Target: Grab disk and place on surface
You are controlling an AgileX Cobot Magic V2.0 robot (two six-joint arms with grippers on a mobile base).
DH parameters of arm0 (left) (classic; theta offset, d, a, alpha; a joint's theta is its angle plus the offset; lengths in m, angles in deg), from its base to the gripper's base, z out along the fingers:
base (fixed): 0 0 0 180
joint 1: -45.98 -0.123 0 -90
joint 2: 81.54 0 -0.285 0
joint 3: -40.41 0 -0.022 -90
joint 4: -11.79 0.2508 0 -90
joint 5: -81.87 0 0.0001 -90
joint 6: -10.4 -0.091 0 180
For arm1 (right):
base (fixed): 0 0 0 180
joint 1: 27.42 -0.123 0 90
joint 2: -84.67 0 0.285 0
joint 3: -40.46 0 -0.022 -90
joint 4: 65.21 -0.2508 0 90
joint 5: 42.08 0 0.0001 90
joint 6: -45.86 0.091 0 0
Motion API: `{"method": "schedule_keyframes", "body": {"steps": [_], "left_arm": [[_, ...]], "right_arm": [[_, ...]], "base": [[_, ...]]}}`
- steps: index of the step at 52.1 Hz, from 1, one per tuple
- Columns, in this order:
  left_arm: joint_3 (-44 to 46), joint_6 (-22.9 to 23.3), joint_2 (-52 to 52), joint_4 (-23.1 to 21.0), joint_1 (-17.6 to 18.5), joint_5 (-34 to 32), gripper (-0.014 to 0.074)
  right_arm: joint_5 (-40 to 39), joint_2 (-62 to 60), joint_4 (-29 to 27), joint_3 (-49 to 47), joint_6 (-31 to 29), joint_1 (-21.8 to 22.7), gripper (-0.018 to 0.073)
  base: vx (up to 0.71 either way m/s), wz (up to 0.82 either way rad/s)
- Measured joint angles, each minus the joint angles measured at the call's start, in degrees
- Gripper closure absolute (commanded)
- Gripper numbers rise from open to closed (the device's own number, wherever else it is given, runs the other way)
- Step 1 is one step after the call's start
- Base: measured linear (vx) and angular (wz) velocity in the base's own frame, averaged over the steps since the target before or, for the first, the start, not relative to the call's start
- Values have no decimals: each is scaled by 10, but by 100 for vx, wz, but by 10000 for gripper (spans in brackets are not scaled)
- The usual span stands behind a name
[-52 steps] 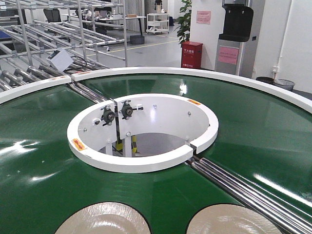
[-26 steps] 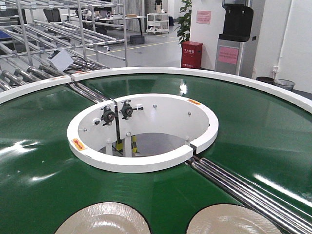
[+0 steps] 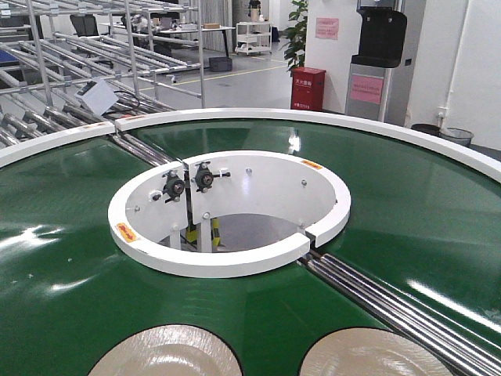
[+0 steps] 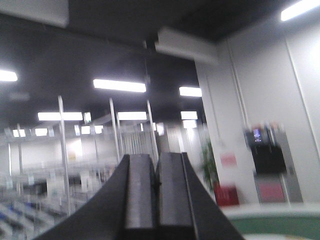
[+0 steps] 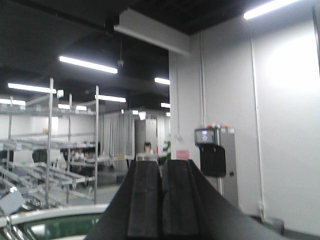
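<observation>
At the conveyor belt point(image 3: 70, 266): front and wrist views

Front view: the green belt curves round a white inner rim point(image 3: 227, 262). Two pale, glossy disks lie flat on the belt at the bottom of the frame, each cut by the picture edge: the left disk point(image 3: 164, 352) and the right disk point(image 3: 376, 354), near each other but apart. Just beyond the right disk, steel rollers point(image 3: 391, 305) run diagonally from the rim. Left wrist view, blurred: the left end effector point(image 4: 155, 192) has its fingers pressed together with nothing between them, seen against ceiling lights point(image 4: 119, 85) and racks point(image 4: 62, 145). Right wrist view: the right end effector point(image 5: 161, 197) is likewise closed and empty, a white wall point(image 5: 280, 125) behind it
</observation>
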Motion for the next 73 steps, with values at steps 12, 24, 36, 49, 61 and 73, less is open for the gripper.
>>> {"method": "schedule_keyframes", "body": {"steps": [12,24,36,49,61,73], "left_arm": [[47,19,-205,-3,0,115,597],[47,40,-265,-7,1,116,548],[47,41,-269,-17,13,114,274],[47,41,-269,-17,13,114,-24],[47,55,-269,-24,13,117,-3],[85,21,-293,-33,48,235,85]], "right_arm": [[45,155,0,-58,-1,0,568],[60,220,0,-58,-1,0,512],[93,222,-1,-58,-2,0,134],[112,222,-1,-58,-2,0,-169],[112,222,-3,-58,-2,0,-120],[187,245,-16,-75,-5,-57,4]], "base": [[0,0],[0,0],[0,0],[0,0],[0,0],[0,0]]}}
